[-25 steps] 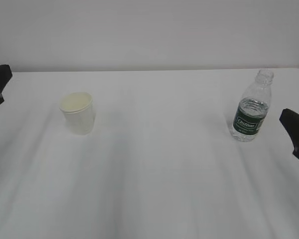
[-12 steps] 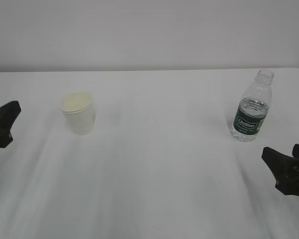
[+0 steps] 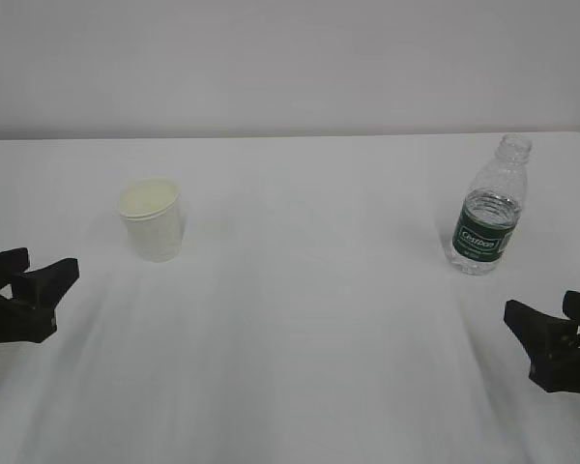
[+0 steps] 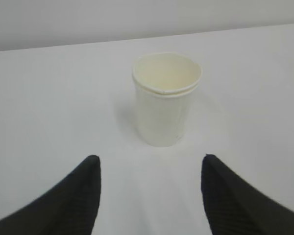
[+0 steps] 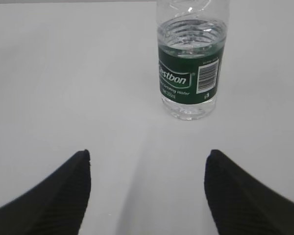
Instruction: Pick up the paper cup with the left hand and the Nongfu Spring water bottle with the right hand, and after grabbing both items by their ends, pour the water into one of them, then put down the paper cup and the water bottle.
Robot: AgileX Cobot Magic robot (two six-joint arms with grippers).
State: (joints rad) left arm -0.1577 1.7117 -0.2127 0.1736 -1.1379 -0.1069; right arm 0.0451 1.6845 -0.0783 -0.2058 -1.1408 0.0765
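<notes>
Tabletop (image 3: 300, 329): we see a wide white cloth-covered surface carrying both items, well apart.
Bottle: the small clear ribbed plastic bottle with a dark green label band (image 3: 487, 209) stands upright at right, ungrasped; its cap end is cut off in the right wrist view.
Cup: the small white tapered paper cup (image 3: 152, 218) stands upright at left — we cannot tell what it holds.
Left hand (image 3: 31, 283): fingers spread, empty, short of the cup.
Right hand (image 3: 553, 332): fingers spread, empty, short of the bottle.
Progress: we judge nothing done yet — grasps, pour and set-down remain.
</notes>
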